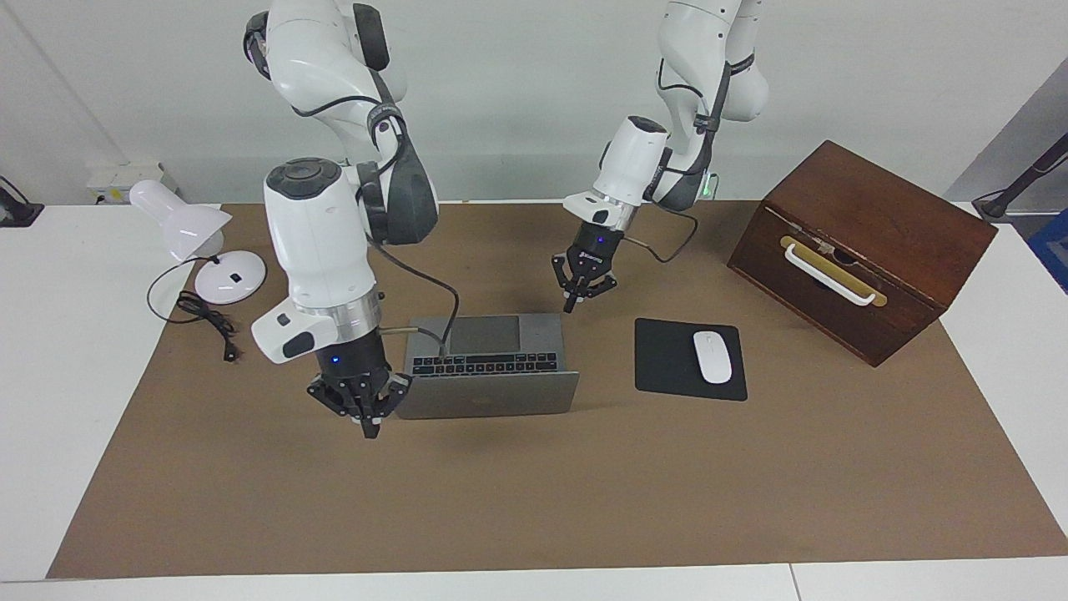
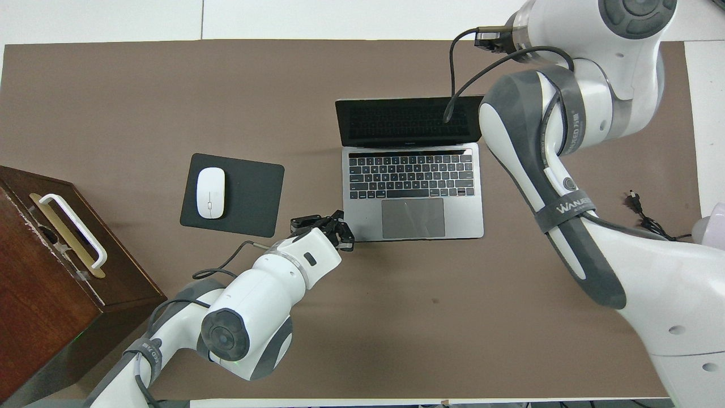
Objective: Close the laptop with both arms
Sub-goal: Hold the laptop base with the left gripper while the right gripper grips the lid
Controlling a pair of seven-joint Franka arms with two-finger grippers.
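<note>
Beside laptop (image 1: pixel 486 367), mouse pad (image 1: pixel 689 360), wooden box (image 1: pixel 861 248)

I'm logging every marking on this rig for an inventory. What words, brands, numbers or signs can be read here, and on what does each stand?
"WANJE...", the rest unclear: on the grey strap around the right arm, overhead view.
Lettering on the strap of the left arm: too blurred to read.
Key legends on the laptop: too small to read.
Apple logo on the laptop's lid: not visible now.
Mouse, mouse pad, wooden box: no text seen.
</note>
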